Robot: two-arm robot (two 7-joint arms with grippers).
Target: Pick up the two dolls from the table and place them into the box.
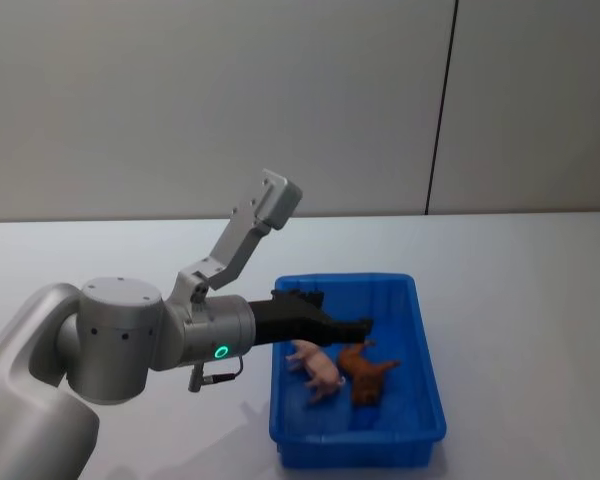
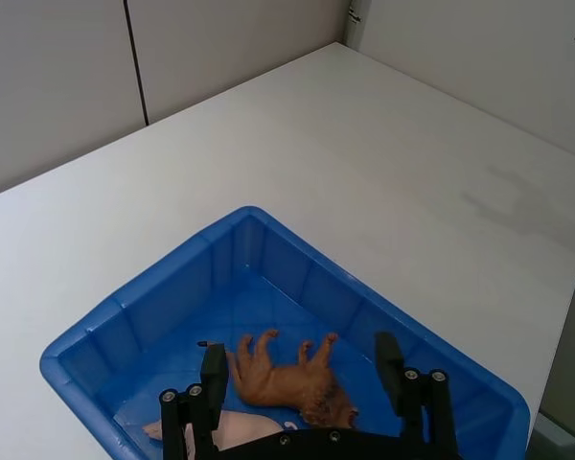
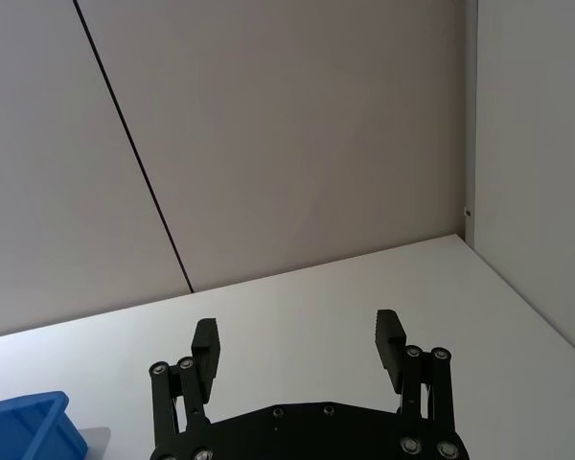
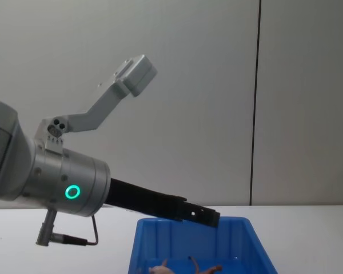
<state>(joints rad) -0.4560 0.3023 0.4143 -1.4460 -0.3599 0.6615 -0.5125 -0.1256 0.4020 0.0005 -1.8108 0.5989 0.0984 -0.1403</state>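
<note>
I found both dolls, the pink doll (image 1: pixel 315 366) and the brown doll (image 1: pixel 368 372), lying inside the box (image 1: pixel 428 402), my left tool (image 2: pixel 302 374) spread empty above them, evidently after release, right tool (image 3: pixel 297 350) likewise spread, parked.

A plain white tabletop (image 1: pixel 520 270) stretched back to a grey panelled wall. One thing sat directly on it — a blue open-top box (image 1: pixel 427 345), toward the near edge, with bare white surface around it.
</note>
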